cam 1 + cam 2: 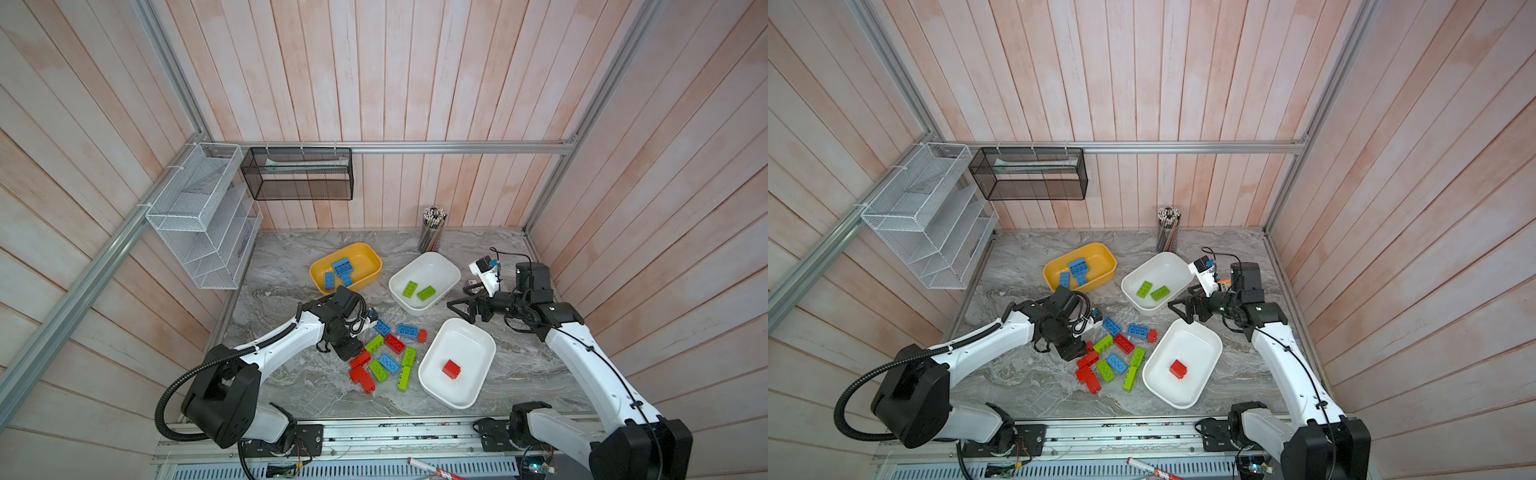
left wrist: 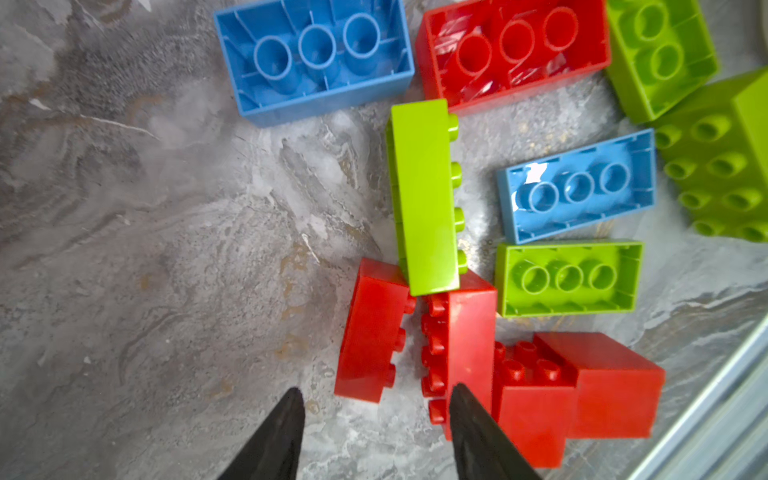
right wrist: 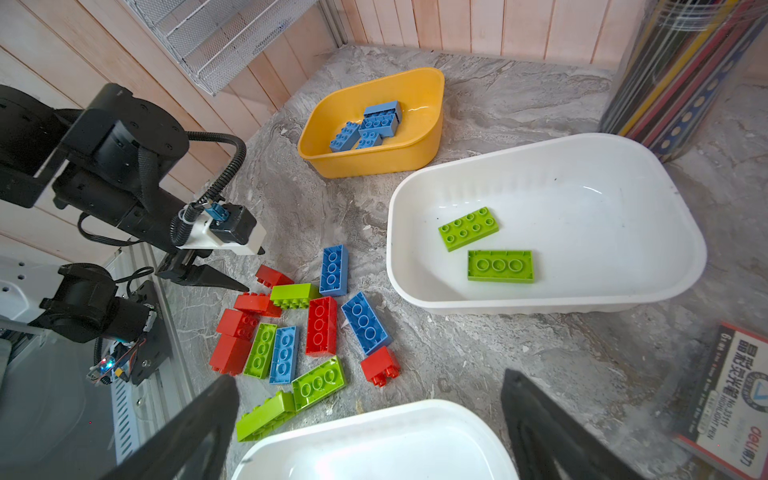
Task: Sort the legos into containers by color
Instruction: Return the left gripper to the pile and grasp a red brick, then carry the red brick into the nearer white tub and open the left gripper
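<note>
rear tub: on the table, left of the middle tub; several bricks in it.
middle tub: before the pencil cup; two bricks in it.
front tub: before the middle tub; single brick in it.
loose bricks: on the table, before the rear tub, just left of the front tub.

clear: table left of legos | blocked: right, white tubs
</note>
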Controlling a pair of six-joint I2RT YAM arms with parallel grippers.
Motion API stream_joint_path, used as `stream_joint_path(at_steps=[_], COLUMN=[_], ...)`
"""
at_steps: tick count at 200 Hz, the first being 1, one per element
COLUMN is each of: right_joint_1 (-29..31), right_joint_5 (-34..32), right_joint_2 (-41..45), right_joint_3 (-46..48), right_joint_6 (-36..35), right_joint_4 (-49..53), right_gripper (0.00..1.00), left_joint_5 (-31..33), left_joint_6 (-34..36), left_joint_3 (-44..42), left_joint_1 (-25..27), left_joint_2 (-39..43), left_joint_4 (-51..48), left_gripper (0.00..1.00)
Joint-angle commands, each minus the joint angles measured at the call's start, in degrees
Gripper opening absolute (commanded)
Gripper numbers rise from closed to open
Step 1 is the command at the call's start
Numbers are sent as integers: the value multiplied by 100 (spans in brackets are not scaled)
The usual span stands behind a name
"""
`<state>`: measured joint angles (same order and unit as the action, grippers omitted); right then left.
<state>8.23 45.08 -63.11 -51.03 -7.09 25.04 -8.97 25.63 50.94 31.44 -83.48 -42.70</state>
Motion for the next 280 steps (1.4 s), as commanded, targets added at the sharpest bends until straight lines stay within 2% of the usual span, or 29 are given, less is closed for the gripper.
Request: stream_joint_path(at_steps=[1, 65, 112, 146, 180, 201, 214, 232, 253, 280], right_joint_1=[34, 32, 32, 23, -4, -70, -85, -115, -228, -374], right_joint_5=[115, 124, 150, 118, 34, 7, 44, 19, 44, -9], right_joint_2=[-62, -72, 38, 115, 106, 103, 80, 26, -46, -58], right_joint_3=[75, 149, 250, 255, 156, 100, 60, 19, -73, -208], right_joint_6=[-18, -24, -7, -20, -108, -100, -142, -186, -228, -264], right_joint_4=[-69, -95, -61, 20, 150, 132, 144, 201, 303, 422], right_gripper=[98, 98, 98, 98, 98, 98, 98, 98, 98, 98], left_joint_5=[-8, -32, -109, -19, 159, -167, -482, -811, -1200, -1206], left_joint_6=[311, 354, 417, 374, 59, -239, -383, -526, -860, -1297], left_joint_3=[-65, -49, -111, -12, 505, 995, 1205, 1455, 1766, 2028], left_joint_1=[-21, -11, -3, 2, 94, 174, 352, 857, 1364, 1869], left_joint_2=[-175, -579, -713, -692, -494, -159, 53, 126, -118, -610], left_joint_4=[442, 622, 741, 607, -18, -338, -371, -216, 273, 1171], left_gripper=[58, 49, 37, 22, 22, 22, 22, 23, 23, 23])
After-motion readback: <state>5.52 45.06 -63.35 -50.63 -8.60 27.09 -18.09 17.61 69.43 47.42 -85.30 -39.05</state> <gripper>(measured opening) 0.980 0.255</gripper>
